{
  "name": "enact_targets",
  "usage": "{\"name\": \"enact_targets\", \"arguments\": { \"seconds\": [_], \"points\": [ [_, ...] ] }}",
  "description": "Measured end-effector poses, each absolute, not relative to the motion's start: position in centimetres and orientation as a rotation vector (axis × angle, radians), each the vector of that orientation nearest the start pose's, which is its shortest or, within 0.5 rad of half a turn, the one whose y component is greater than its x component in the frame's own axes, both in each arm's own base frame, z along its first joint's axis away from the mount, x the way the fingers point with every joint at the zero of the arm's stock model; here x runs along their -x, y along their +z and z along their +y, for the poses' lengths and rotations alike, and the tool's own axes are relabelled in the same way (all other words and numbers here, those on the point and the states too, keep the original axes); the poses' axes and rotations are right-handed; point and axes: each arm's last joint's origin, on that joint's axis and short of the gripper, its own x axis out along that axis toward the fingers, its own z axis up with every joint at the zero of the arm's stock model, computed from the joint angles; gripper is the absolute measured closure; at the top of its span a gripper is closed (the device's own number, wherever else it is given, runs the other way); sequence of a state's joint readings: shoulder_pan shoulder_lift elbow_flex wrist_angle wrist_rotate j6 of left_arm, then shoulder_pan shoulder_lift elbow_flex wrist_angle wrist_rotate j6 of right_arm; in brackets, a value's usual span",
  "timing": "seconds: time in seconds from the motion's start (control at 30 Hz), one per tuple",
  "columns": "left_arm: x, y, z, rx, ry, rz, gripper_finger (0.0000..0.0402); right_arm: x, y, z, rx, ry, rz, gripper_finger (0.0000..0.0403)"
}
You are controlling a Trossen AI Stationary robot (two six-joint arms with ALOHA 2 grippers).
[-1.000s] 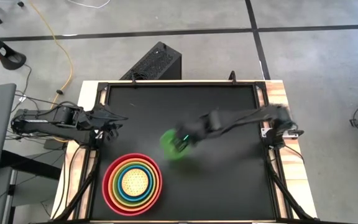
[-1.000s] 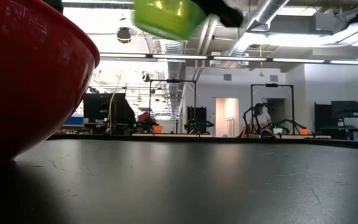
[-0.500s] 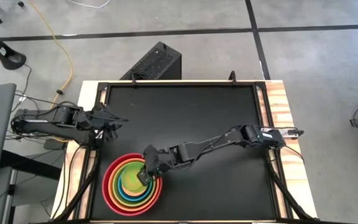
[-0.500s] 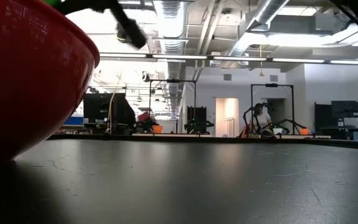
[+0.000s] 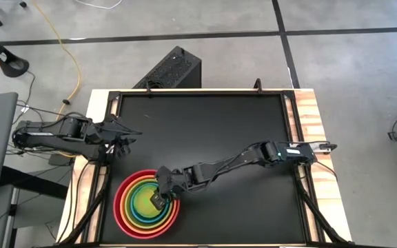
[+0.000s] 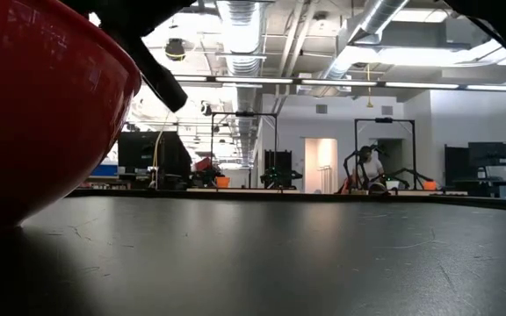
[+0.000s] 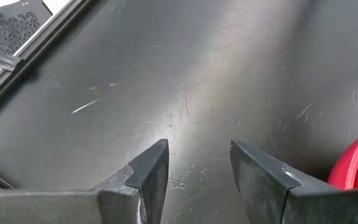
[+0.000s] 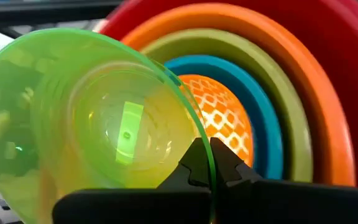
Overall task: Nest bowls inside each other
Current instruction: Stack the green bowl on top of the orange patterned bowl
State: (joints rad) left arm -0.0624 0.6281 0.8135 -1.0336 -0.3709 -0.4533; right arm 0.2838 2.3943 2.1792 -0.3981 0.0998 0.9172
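Observation:
Five bowls sit nested near the table's near left corner: red [image 5: 120, 207] outermost, then orange [image 8: 303, 81], lime green [image 8: 278, 106], blue [image 8: 253, 118] and patterned yellow [image 8: 219, 115]. The red bowl's wall [image 6: 42, 114] fills the left of the low view. My right gripper [image 5: 158, 200] reaches over the stack from the right, shut on the smallest bright green bowl [image 8: 92, 118], which is tilted above the yellow one. My left gripper [image 7: 197, 149] waits open over bare table at the left edge [image 5: 120, 147]. My right gripper pinches the bright green bowl's rim [image 8: 209, 163], one finger inside the bowl and one outside. The fingers slant down from the table's right side. The bowl is tilted with its open side toward the wrist, over the stack's middle; whether it touches the yellow bowl I cannot tell.
The black tabletop [image 5: 205, 131] lies bare behind and to the right of the stack. A raised frame [image 5: 198, 91] runs around the table. A dark box [image 5: 174, 69] stands on the floor beyond the far edge.
My right gripper has carried the bright green bowl from above the table's middle toward the near left corner and down, over the nested stack. It has tipped further downward on the way and stayed shut on the bowl.

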Motion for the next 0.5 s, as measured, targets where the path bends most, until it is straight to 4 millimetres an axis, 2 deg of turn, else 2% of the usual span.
{"name": "enact_targets", "arguments": {
  "seconds": [0.2, 0.5],
  "points": [
    [-9.9, 29.2, 0.4, 0.251, 0.477, 0.743, 0.0239, -52.6, 23.3, 14.0, -0.761, -0.107, 0.652, 0.0402],
    [-9.9, 29.2, 0.5, 0.256, 0.490, 0.737, 0.0239, -52.4, 23.0, 13.9, -0.709, -0.063, 0.698, 0.0401]
  ]
}}
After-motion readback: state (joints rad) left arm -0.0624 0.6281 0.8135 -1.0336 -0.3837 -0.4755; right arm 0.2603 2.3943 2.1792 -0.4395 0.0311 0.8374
